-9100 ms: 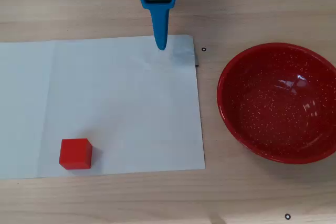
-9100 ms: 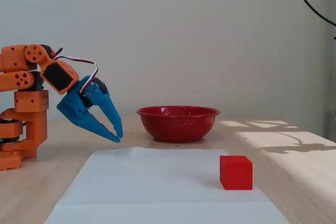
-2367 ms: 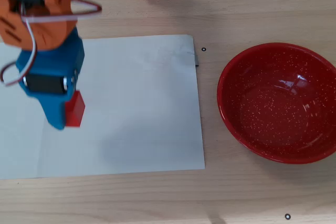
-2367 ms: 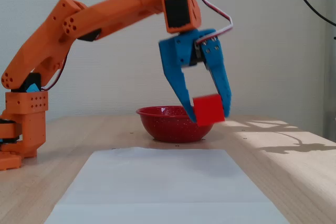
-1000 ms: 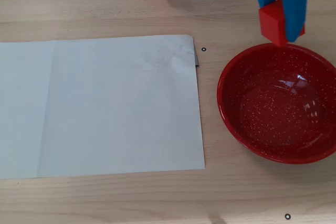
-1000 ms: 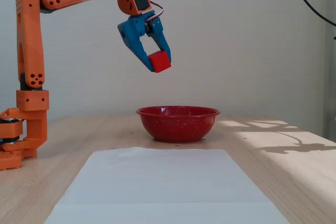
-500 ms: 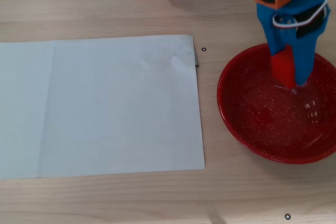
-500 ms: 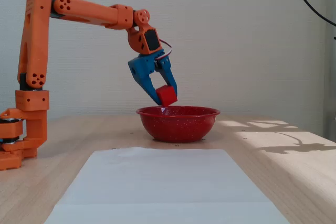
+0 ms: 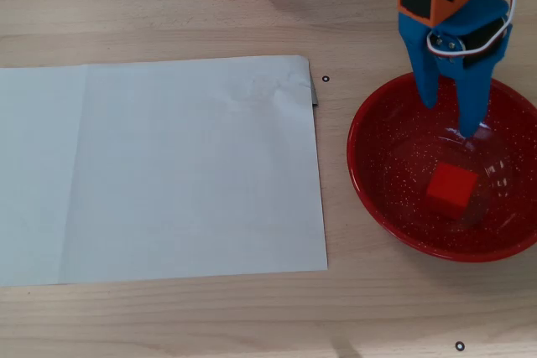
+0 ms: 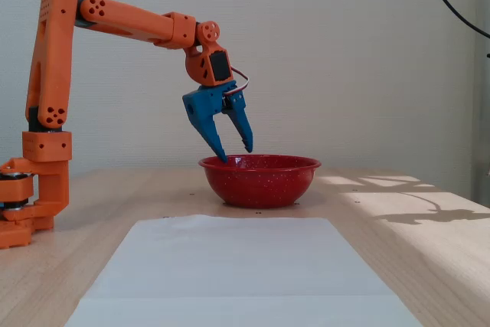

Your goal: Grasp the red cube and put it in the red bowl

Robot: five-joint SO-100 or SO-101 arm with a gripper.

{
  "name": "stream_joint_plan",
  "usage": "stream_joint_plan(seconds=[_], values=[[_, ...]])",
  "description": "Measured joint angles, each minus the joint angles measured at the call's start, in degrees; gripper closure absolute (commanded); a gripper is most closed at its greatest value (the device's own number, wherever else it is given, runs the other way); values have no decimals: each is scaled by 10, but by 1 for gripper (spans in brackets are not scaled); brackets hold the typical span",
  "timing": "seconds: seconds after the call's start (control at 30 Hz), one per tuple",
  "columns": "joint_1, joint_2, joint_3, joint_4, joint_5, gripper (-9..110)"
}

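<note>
Pincer (image 9: 451,115) spread above red bowl (image 9: 369,173); red cube (image 9: 451,189) inside, overhead view only.

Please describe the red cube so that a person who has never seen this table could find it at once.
In the overhead view, look right of the large white paper sheet to the round speckled red bowl. The cube lies inside it, below the open blue gripper. It is the only small, matte, square-edged thing there; the bowl is glossy and far wider.
</note>
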Motion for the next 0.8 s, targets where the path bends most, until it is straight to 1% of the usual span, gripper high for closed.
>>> stream_joint_plan(seconds=[0.07,0.17,0.3,0.5,0.63,0.8], values=[[0,6,-38,30,0,94],[-21,43,-70,69,1,101],[-87,123,-77,100,1,101],[-149,234,-78,123,1,101],[-211,323,-17,123,-3,101],[-247,419,105,98,-4,101]])
